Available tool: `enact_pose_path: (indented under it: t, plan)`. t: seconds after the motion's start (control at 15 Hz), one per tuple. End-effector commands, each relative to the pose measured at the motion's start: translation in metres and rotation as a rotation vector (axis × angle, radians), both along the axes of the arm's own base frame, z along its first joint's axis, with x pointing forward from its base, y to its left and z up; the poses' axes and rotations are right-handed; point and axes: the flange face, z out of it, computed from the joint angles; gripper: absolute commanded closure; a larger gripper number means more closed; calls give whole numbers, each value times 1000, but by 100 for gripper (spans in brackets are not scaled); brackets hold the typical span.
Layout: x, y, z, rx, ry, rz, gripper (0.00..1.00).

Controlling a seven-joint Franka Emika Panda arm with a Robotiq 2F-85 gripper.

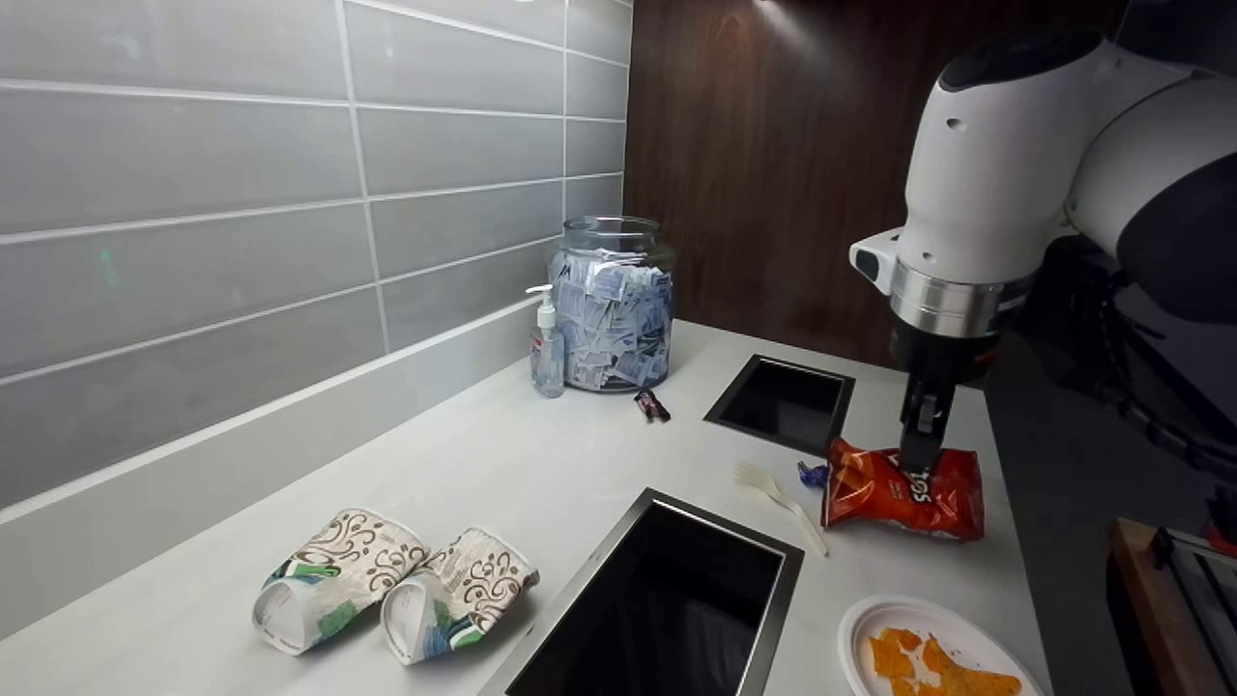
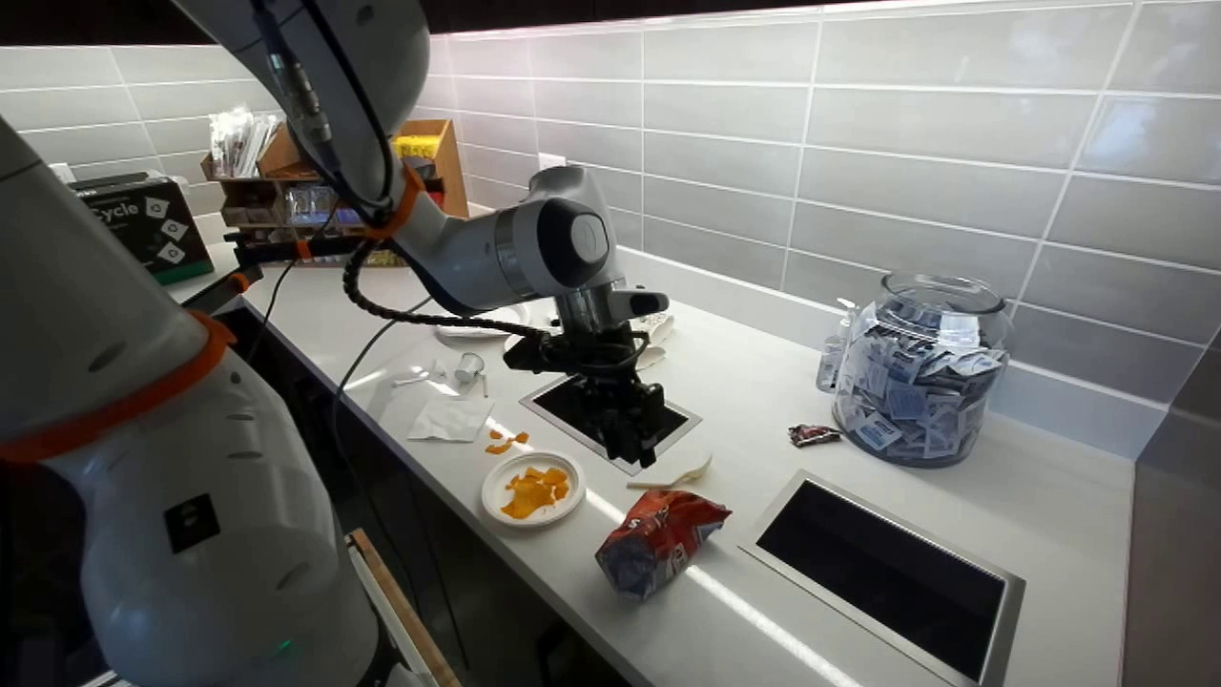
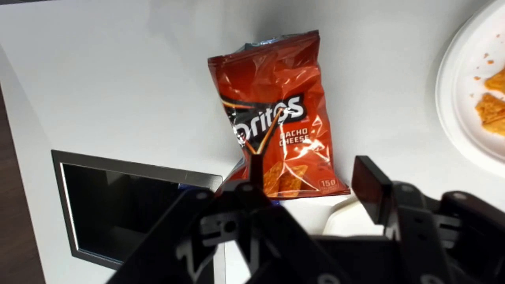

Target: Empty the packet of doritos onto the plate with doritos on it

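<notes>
The red-orange packet of doritos [image 1: 870,498] lies on the white counter in both exterior views [image 2: 672,530]. In the wrist view the packet [image 3: 276,86] lies face up, with its open end at the top, away from my fingers. My gripper [image 1: 923,452] points down above the packet in an exterior view. It also shows in an exterior view [image 2: 637,448] and the wrist view [image 3: 311,173]. It is open and empty; the left finger overlaps the packet's lower part in the wrist view, the right finger stands beside it. The white plate with doritos [image 2: 496,501] stands near the counter's front edge, also partly in the wrist view [image 3: 447,94].
A pale fork [image 1: 788,503] and a blue wrapper [image 1: 812,474] lie beside the packet. Dark framed panels [image 1: 667,609] are set into the counter. Two crushed paper cups [image 1: 348,570], a large glass jar [image 1: 614,319] and a pump bottle [image 1: 547,358] stand toward the tiled wall.
</notes>
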Motion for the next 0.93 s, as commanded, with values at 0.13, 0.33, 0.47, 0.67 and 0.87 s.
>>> enact_pose_path:
  t: [0.13,0.33,0.47,0.67,0.87]
  plan:
    - [0,7,36,70,-71,-55,0]
    - [-8,18,71,147,-125,-59,0]
    - [-17,26,93,175,-135,-39,0]
    - [-33,35,123,202,-107,7,0]
    - [-47,39,145,198,-72,20,0]
